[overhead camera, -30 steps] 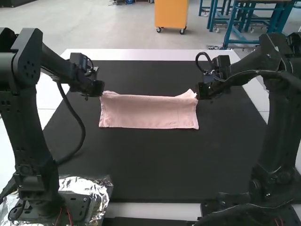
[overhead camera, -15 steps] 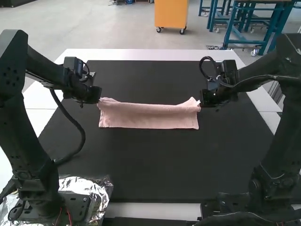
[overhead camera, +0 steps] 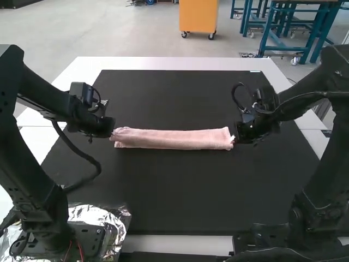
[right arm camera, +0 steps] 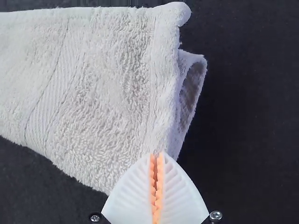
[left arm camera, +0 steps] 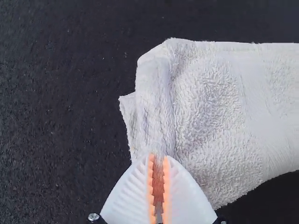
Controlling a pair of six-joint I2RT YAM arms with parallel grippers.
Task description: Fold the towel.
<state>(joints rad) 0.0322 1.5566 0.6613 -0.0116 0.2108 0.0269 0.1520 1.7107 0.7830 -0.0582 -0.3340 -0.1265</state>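
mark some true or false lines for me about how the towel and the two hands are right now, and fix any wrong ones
1. The pink towel forms a long, narrow strip over the black mat. True.
2. The towel is spread out in a single flat layer. False: it is folded, with layers visible at its ends.
3. The left hand and right hand are at opposite ends of the towel. True.
4. The right hand's fingers are spread wide. False: they are closed on the towel.
5. The left hand grips the middle of the towel. False: it grips near one end.
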